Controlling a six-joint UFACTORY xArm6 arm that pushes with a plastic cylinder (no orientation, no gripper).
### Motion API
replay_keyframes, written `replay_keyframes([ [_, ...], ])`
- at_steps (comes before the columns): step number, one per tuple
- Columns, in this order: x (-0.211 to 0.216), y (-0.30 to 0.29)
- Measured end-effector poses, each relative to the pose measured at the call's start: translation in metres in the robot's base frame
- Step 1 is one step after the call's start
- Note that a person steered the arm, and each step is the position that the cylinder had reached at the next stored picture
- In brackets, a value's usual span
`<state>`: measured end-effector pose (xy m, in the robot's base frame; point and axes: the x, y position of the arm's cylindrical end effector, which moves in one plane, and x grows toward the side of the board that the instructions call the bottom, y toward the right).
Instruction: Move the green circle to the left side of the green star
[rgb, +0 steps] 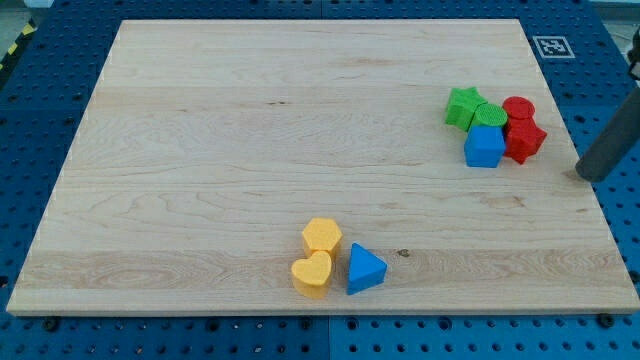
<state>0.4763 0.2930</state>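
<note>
The green star lies at the upper right of the wooden board. The green circle touches it on its right and lower side. A blue block sits just below the green circle. A red circle and a red star sit to the right of them, all packed in one cluster. My tip is at the board's right edge, to the right of and a little below the cluster, apart from every block.
A yellow hexagon, a yellow heart and a blue triangle sit together near the board's bottom edge. A black-and-white marker tag is at the board's top right corner.
</note>
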Motion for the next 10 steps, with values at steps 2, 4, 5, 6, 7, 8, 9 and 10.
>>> replay_keyframes([
  [2, -0.011, -0.02],
  [4, -0.023, -0.041],
  [5, -0.024, -0.057],
  [6, -0.038, -0.062],
  [7, -0.048, -0.062],
  [8, -0.048, -0.057],
  [9, -0.06, -0.049],
  [10, -0.079, -0.052],
])
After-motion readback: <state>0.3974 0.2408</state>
